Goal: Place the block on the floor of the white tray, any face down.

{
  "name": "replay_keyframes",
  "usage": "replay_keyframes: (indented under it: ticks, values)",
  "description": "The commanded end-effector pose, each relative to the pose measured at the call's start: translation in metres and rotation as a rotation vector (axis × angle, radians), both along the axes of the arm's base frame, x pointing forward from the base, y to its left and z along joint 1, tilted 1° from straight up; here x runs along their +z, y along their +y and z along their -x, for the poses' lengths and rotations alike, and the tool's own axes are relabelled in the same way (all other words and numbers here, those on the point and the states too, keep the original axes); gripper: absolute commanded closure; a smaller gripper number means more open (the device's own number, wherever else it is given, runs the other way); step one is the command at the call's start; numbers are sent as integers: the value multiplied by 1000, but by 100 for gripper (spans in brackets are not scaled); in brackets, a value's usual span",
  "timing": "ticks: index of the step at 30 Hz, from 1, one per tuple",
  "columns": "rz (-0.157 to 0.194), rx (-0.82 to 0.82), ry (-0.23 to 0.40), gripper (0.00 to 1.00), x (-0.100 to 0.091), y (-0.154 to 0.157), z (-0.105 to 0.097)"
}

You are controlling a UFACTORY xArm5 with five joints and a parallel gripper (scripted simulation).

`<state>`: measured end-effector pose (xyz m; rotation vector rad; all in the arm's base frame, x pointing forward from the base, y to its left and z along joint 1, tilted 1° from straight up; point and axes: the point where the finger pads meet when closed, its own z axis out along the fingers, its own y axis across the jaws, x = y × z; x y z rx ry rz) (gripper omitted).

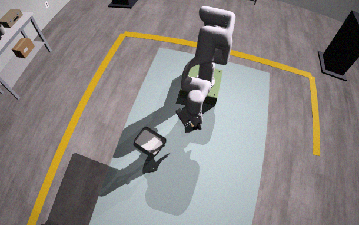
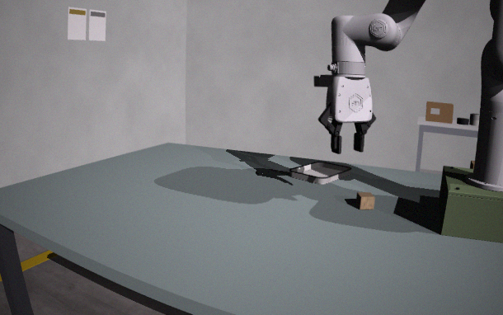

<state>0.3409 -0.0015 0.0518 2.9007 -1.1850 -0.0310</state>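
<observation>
A small brown wooden block [image 2: 365, 200] lies on the grey-green table top, in shadow close to the robot's green base. In the overhead view only a sliver of the block [image 1: 192, 124] shows between the fingers. The white tray [image 2: 321, 171] with a dark rim sits flat on the table beyond the block; it also shows in the overhead view [image 1: 149, 144]. My gripper [image 2: 347, 145] hangs well above the table, fingers pointing down, open and empty, roughly above the block. It shows in the overhead view too [image 1: 192, 126].
The robot's green base [image 2: 470, 204] stands at the table's right end. A dark patch lies on the floor off the table's front left corner. A shelf with cardboard boxes [image 1: 23, 47] stands far left. A black cabinet [image 1: 341, 47] stands at the far right.
</observation>
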Motion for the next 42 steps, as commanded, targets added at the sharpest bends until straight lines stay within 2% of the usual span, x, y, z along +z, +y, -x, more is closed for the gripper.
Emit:
replay_keyframes:
  ticks: [1, 4, 14, 42]
  values:
    - [1, -142, -27, 39, -30, 0, 16]
    - [2, -226, -27, 39, -45, 0, 31]
    - [3, -331, -28, 39, -61, 0, 51]
    - [3, -339, -28, 42, -62, 0, 52]
